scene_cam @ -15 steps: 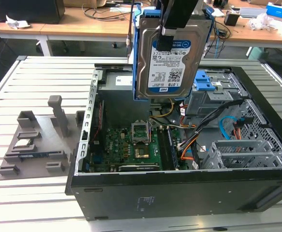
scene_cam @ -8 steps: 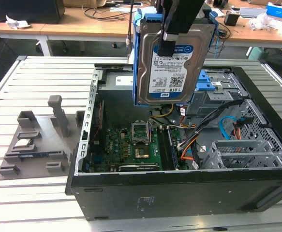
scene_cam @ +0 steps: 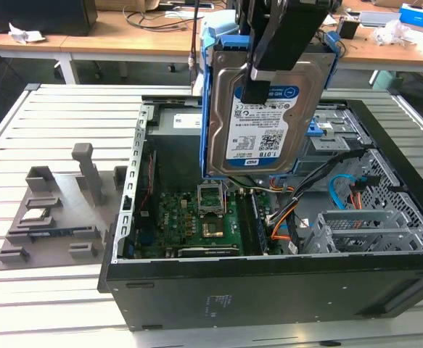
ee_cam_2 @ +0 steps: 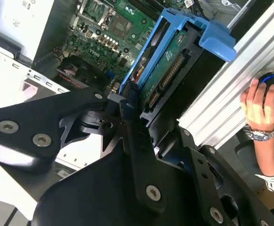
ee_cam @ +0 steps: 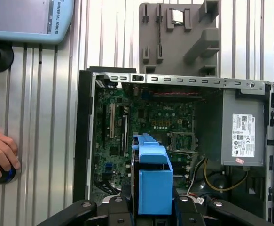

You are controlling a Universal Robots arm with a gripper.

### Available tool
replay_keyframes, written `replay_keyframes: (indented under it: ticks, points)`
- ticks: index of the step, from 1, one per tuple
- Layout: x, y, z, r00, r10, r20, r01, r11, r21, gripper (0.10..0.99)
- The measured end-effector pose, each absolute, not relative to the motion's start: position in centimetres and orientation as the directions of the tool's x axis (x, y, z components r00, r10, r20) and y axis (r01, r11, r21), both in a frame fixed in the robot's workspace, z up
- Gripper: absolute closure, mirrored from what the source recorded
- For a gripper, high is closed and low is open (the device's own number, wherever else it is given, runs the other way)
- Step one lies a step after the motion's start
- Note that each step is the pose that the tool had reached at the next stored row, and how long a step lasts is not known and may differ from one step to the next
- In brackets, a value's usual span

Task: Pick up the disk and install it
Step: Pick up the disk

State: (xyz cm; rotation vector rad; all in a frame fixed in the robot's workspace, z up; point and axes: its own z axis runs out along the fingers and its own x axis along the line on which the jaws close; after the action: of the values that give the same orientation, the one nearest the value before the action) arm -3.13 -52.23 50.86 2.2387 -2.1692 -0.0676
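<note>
My gripper is shut on the disk, a silver hard drive with a white and blue label, clipped into blue side rails. The disk hangs on edge in the air above the open computer case, label toward the exterior view. One black finger lies across the label's upper part; the other is hidden behind the drive. In the second wrist view the disk shows its green circuit side and connector, with the gripper clamped on its end. In the first wrist view the blue rail sits over the motherboard.
A grey fixture holding a small silver chip lies at the exterior view's left of the case. A grey drive cage sits inside the case at the right. A person's hand rests on a knob on the slatted table.
</note>
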Motion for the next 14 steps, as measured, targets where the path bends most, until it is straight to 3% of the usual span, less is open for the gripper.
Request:
replay_keyframes:
  ticks: [14]
  points:
    - [-3.1, -55.3, 49.4, 0.031, -0.999, -0.015, -0.998, -0.032, 0.047, 0.722]
